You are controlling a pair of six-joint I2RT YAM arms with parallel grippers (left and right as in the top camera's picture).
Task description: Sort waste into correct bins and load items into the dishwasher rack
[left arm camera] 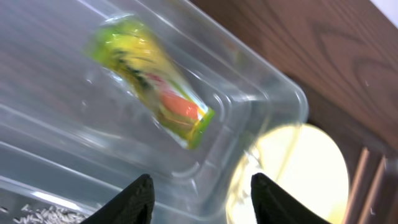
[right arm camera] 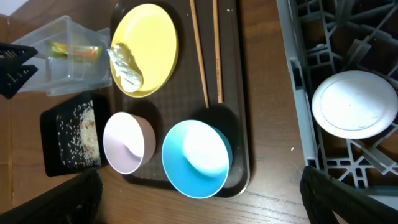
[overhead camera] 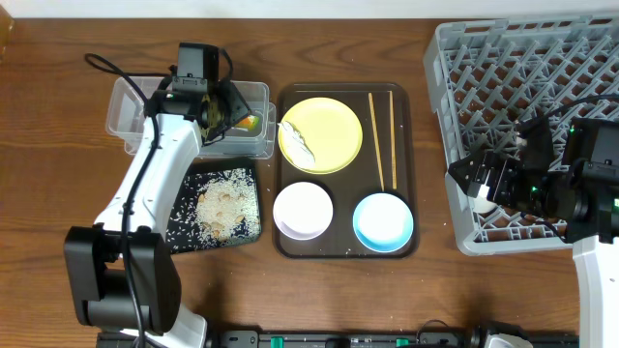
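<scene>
Left of the tray (overhead camera: pixel 404 145), the left arm (overhead camera: pixel 160 164) stretches over the tub (overhead camera: pixel 126 97), the left gripper (left arm camera: pixel 200 186) spread open just above the wrapper (left arm camera: pixel 152 84) lying inside. Right of the tray, the right gripper (right arm camera: pixel 199 183) hangs open over the rack (right arm camera: pixel 292 62), above a white dish (right arm camera: pixel 353 104).

Wrapper (left arm camera: pixel 152 93) in tub (overhead camera: pixel 124 108), far left; scraps (overhead camera: pixel 224 205) on flat tray (right arm camera: pixel 53 144) just before it. Serving tray (overhead camera: pixel 343 198) centre: plate (overhead camera: pixel 329 130) with tissue (overhead camera: pixel 298 143), chopsticks (overhead camera: pixel 377 140) behind; left bowl (overhead camera: pixel 304 209), right bowl (overhead camera: pixel 383 220) before. Rack (overhead camera: pixel 522 58) right.

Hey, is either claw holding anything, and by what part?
Nothing is held. The left claw hangs open over the wrapper in the clear tub; the right claw is open too.
</scene>
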